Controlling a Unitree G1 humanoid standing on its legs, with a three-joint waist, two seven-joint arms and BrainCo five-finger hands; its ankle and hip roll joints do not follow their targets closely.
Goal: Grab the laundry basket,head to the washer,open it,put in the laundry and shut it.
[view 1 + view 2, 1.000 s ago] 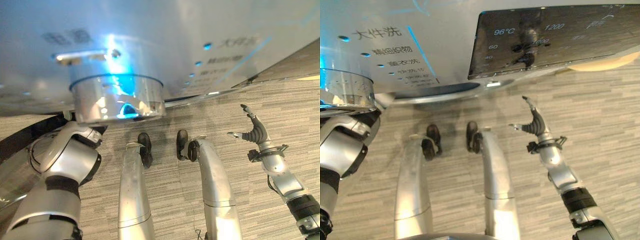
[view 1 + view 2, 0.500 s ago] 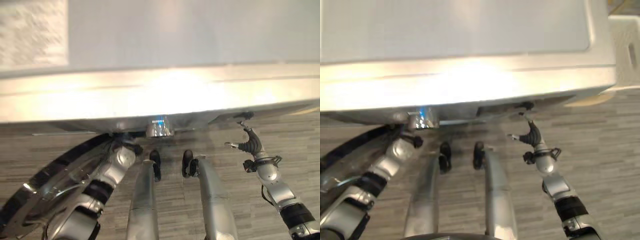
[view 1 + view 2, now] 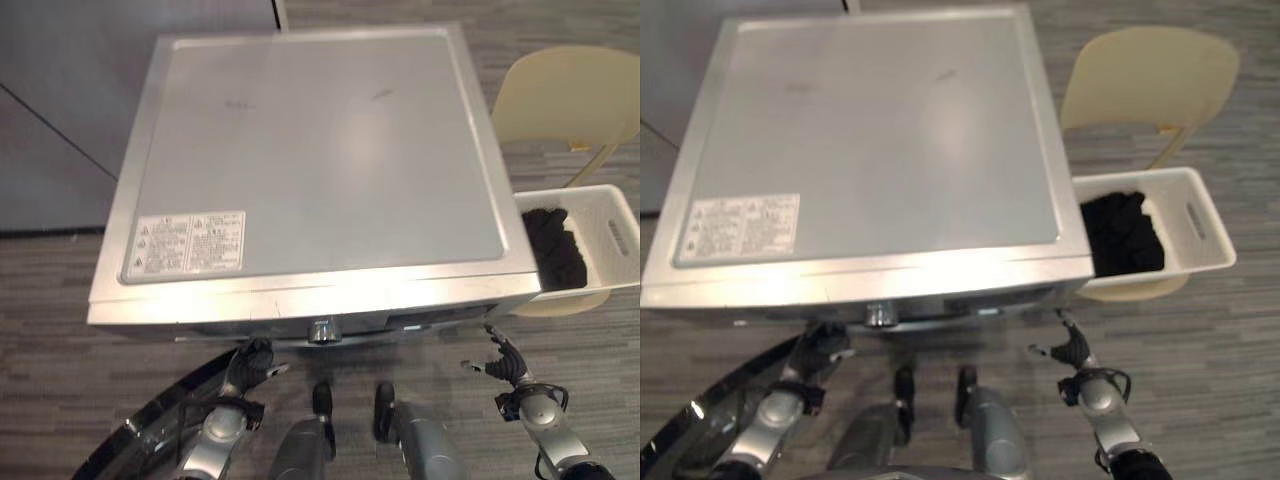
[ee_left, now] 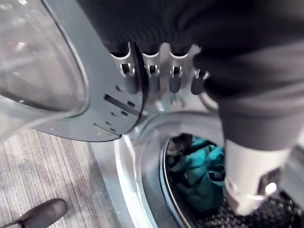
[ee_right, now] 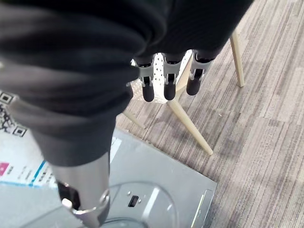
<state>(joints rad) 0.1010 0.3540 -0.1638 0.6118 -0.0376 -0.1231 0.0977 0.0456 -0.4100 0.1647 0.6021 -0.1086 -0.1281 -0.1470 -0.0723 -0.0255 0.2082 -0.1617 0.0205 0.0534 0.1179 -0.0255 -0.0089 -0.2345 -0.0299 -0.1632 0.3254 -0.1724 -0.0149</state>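
Washer: we look down on the silver-grey box-shaped washing machine (image 3: 310, 160); its round glass-and-chrome door (image 4: 57, 71) is swung out to our left, so the drum mouth is free for loading.
Left hand: our left hand (image 3: 250, 362) sits at the edge of that door, fingers (image 4: 152, 78) straight and not clamped on anything. We judge it is not holding the door open.
Drum: teal cloth (image 4: 197, 164) already lies inside the drum.
Basket: the white slotted plastic laundry basket (image 3: 1200, 225) rests on a cream chair (image 3: 1155, 70) just beside the washer's right side, with dark clothing (image 3: 1122, 232) in it, near our right arm for the next reach.
Right hand: our right hand (image 3: 1072, 345) hangs free in front of the washer, fingers (image 5: 166, 85) relaxed, empty.
Writing: a white warning sticker (image 3: 185, 243) lies on the lid; its print is too small for us to read.
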